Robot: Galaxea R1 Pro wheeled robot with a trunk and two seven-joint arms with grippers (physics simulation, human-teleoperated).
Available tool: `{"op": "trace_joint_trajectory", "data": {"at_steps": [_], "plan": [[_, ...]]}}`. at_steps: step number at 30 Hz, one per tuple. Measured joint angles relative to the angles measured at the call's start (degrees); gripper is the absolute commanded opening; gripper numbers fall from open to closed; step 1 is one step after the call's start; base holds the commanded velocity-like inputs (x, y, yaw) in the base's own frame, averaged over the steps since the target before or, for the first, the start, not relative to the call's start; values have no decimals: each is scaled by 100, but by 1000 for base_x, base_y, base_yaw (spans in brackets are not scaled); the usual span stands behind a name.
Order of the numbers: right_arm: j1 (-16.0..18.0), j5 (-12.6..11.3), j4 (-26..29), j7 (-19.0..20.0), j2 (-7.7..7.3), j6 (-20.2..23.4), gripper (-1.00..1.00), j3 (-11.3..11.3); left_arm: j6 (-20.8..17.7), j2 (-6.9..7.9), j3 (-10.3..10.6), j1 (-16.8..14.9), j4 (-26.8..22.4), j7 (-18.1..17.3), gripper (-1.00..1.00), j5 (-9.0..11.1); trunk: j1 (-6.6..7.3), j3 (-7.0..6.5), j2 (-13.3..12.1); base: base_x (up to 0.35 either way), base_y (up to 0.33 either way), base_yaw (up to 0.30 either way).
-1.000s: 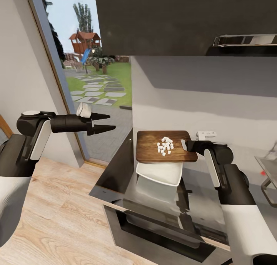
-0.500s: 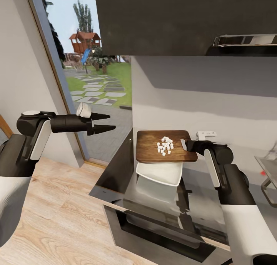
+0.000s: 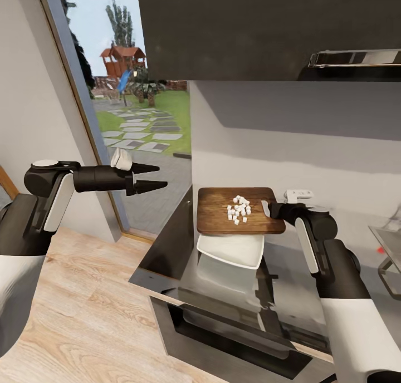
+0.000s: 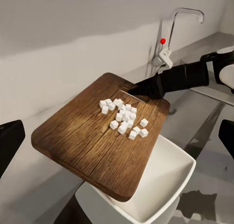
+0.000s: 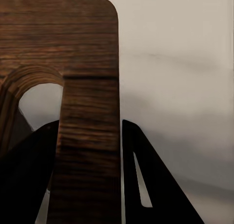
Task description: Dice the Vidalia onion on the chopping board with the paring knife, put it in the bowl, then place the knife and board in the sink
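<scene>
Diced onion lies in a loose pile of white cubes on the chopping board, which the right gripper holds by its handle end, lifted over the bowl. In the right wrist view the two dark fingers sit either side of the wooden strip beside the handle hole, clamped on it. The left gripper hangs well apart over the floor, near the window, its jaws apart and empty.

The board's near edge overhangs the bowl's far rim, and the bowl rests on the countertop. My judgement: the step in hand is tipping the cubes in. The grip is at one end only, so the board could twist or slip as it tilts, and cubes sliding off a side edge would miss the bowl and scatter on the worktop.

The left wrist view shows the tap with its red knob behind the board and how far the bowl sits beneath it; the head view shows neither so clearly.
</scene>
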State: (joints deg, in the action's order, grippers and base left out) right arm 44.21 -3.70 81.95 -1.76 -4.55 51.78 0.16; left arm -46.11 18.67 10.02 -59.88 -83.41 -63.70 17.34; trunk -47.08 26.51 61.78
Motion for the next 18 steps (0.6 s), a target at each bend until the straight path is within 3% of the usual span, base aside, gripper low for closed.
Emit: {"op": "trace_joint_trajectory", "data": {"at_steps": [18], "plan": [[-101, 2, 0, 1, 0, -441, -100, 0, 0, 0, 0, 0, 0, 0, 100, 0, 0, 0, 0, 0, 0, 0]]}}
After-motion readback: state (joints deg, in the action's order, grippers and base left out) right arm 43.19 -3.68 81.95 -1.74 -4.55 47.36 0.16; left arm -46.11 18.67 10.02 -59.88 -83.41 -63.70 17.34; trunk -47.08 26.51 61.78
